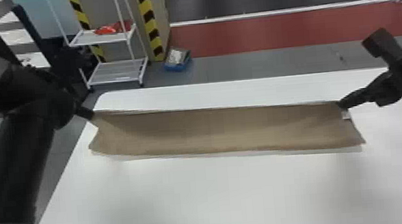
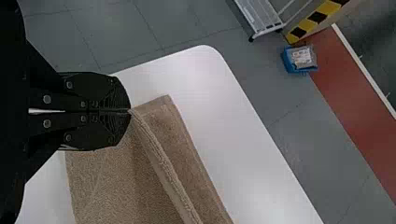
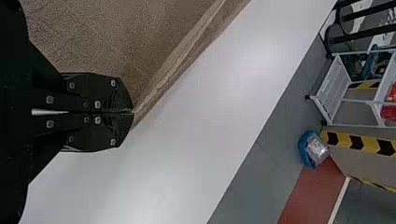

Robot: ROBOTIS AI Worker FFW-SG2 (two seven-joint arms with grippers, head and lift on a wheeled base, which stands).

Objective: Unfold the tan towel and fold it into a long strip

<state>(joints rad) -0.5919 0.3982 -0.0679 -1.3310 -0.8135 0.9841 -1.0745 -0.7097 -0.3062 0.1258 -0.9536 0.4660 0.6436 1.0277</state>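
My white table point(image 1: 200, 195) carries the tan towel point(image 1: 225, 130), long from nine to three o'clock. My left claw point(image 2: 130, 111) and right claw point(image 3: 133, 112), closed, pinch both ends of its upper edge point(image 2: 158, 154); that should settle toward twelve, onto the lower layer point(image 2: 175, 140).

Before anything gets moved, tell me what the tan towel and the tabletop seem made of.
The tan towel looks like matte terry cloth, possibly cotton, going by its nubby pile. The tabletop looks like laminate or plastic, smooth with a soft sheen, judging by its even white face and diffuse highlights; which is unclear.
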